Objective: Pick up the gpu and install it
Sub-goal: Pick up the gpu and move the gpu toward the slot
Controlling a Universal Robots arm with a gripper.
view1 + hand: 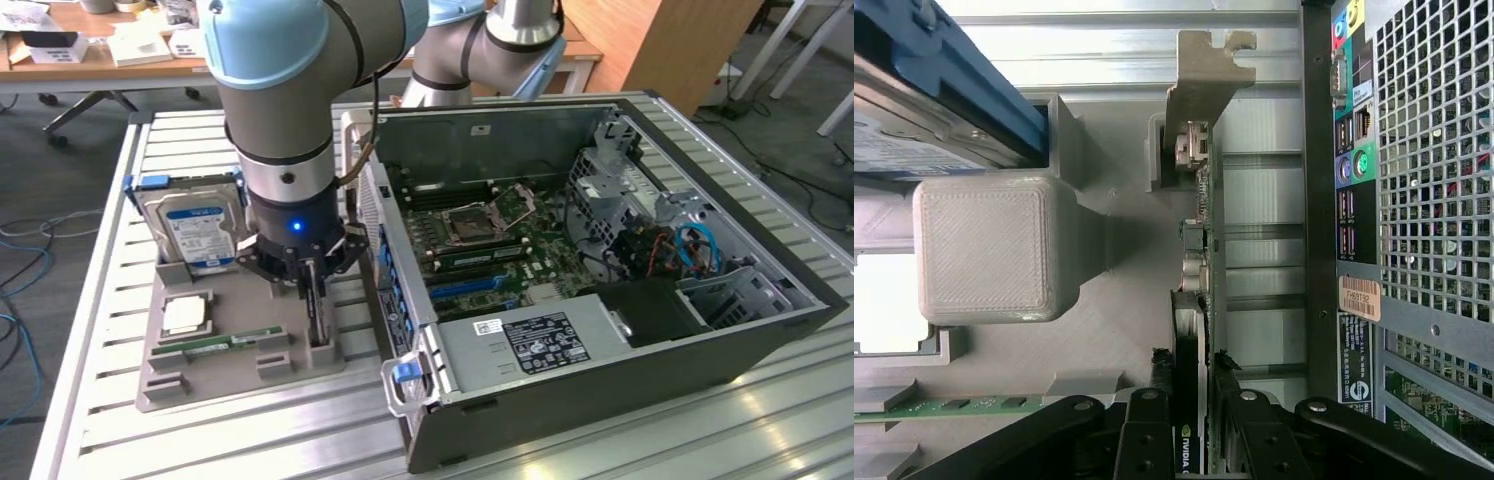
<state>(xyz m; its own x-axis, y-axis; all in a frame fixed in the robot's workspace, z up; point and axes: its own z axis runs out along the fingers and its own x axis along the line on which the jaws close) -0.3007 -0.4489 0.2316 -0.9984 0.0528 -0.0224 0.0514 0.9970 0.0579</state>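
1. Right now the gpu (318,318) stands on edge in a slot of the grey tray (227,385), along the tray's side nearest the case (601,385).
2. Seen from the wrist, the gpu (1199,250) is edge-on, a thin dark board with its silvery bracket (1204,80) at the far end, away from the gripper.
3. The gripper (311,290) hangs straight down from the arm onto the card's upper edge.
4. From the wrist camera the gripper (1192,365) straddles the card, black linkages on either side of it. It has clamped down on the board.
5. The card's lower edge looks seated in the tray (1104,330), not lifted out.
6. Beside the gpu, further into the tray, a green memory stick (214,345) stands on edge in its groove, and it shows from the wrist too (954,406).
7. Just past the stick sits a square CPU (184,316).
8. At the tray's far end a hard drive (198,230) with a blue-white label leans upright in a blue frame.
9. The case lies open on its side at the exterior view's right, motherboard (487,235) exposed, its perforated back panel (1414,150) facing the tray.
10. Tray and case both rest on a ribbed metal table (267,435).
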